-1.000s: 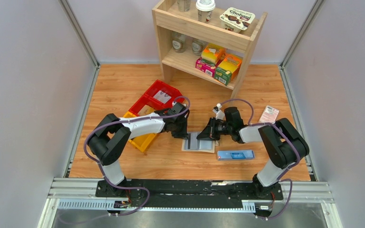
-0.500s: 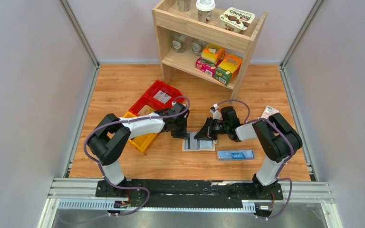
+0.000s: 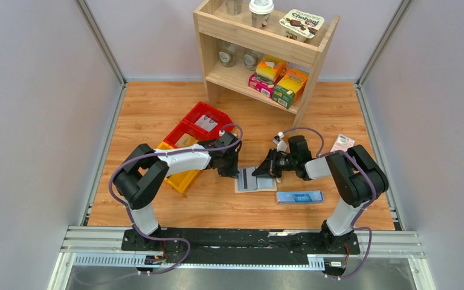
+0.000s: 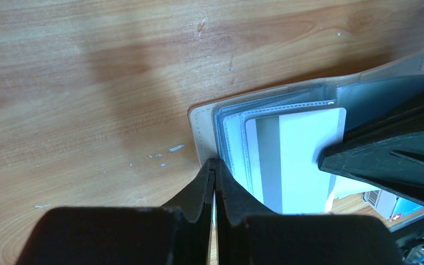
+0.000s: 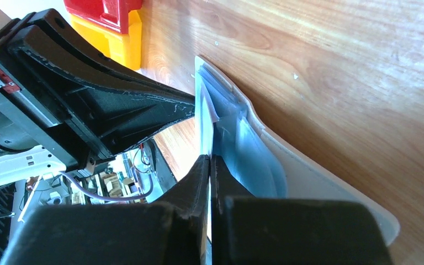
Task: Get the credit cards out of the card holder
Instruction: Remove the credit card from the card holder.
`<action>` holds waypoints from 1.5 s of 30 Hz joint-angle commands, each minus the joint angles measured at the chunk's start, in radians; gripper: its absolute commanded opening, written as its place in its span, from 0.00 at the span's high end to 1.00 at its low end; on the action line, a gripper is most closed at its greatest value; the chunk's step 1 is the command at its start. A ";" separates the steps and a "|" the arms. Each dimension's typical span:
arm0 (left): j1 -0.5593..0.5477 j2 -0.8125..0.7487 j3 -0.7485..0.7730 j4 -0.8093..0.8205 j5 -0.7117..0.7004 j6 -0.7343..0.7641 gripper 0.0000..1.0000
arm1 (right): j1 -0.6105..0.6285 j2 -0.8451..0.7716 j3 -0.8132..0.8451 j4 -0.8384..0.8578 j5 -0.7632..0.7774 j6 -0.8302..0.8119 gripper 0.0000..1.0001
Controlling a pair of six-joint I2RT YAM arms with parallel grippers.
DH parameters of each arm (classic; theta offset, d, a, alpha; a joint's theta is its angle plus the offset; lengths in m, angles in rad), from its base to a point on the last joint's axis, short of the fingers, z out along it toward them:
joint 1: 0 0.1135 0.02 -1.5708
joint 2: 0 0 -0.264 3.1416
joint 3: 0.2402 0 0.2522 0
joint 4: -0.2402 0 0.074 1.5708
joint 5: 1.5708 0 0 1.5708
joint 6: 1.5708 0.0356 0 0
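Note:
The cream-beige card holder (image 3: 255, 180) lies open on the wood table, its pale blue sleeves up; it also shows in the left wrist view (image 4: 201, 132) and the right wrist view (image 5: 309, 176). My left gripper (image 3: 230, 170) is shut, its tips (image 4: 215, 165) pinching the holder's left edge. My right gripper (image 3: 261, 171) comes in from the right, low over the holder, shut (image 5: 210, 160) on the edge of a white credit card with a grey stripe (image 4: 298, 160). The card sits partly in a clear sleeve. The two grippers face each other across the holder.
A long narrow blue box (image 3: 299, 197) lies just right of the holder toward the front. A pink-white packet (image 3: 341, 145) lies at the far right. Red (image 3: 204, 118) and yellow (image 3: 182, 178) bins stand left of the left gripper. A wooden shelf (image 3: 266, 54) with groceries stands at the back.
My right gripper reached left over the holder, then drew back right by a little. The holder has shifted slightly to the right. The left gripper has stayed at the holder's left edge.

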 commanded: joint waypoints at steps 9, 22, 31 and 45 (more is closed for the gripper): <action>-0.009 -0.045 -0.053 -0.005 -0.032 0.021 0.88 | -0.006 0.001 -0.011 0.054 -0.039 -0.009 0.97; -0.013 -0.120 -0.032 0.124 0.085 0.034 0.86 | -0.004 0.015 -0.011 0.051 -0.031 -0.016 0.98; -0.013 -0.027 -0.002 0.124 0.137 0.042 0.87 | -0.004 0.022 -0.008 0.048 -0.030 -0.020 0.97; -0.013 0.023 -0.005 0.032 0.085 0.050 0.91 | 0.031 0.047 0.034 0.087 -0.085 0.054 0.73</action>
